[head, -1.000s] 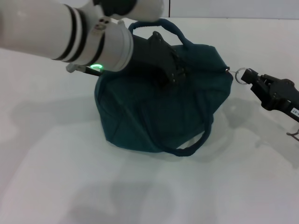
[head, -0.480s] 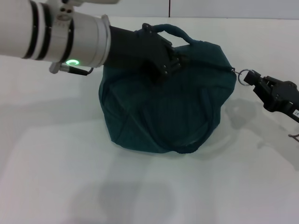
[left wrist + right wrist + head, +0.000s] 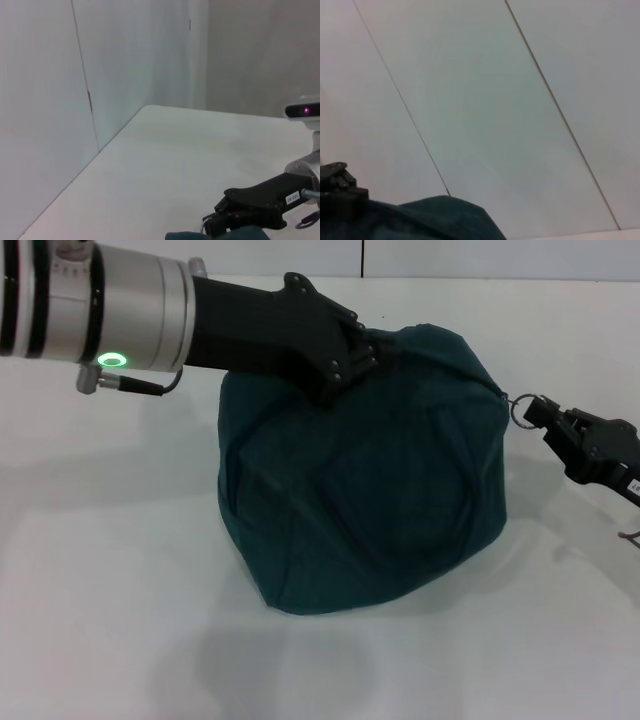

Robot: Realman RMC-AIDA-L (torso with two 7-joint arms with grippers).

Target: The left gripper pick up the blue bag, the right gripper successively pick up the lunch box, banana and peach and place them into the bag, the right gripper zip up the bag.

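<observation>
On the smooth white surface [image 3: 120, 620], my left end effector [image 3: 352, 352] clamps the bulging, creased blue bag [image 3: 370, 500] while my right end effector [image 3: 535, 412] pinches its metal zipper ring [image 3: 519, 406].

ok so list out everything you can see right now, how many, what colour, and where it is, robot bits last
blue bag: one, dark teal-blue, middle of the table, bulging, top closed
zipper ring: one, silver, at the bag's right end, at the right pincer's tips
table: one, white, under the bag
wall: pale panels with dark seams, behind the table
left pincer: one, black, silver wrist with green light, at the bag's top; no handle shows there
right pincer: one, black with white label, right of the bag, closed on the zipper ring
</observation>
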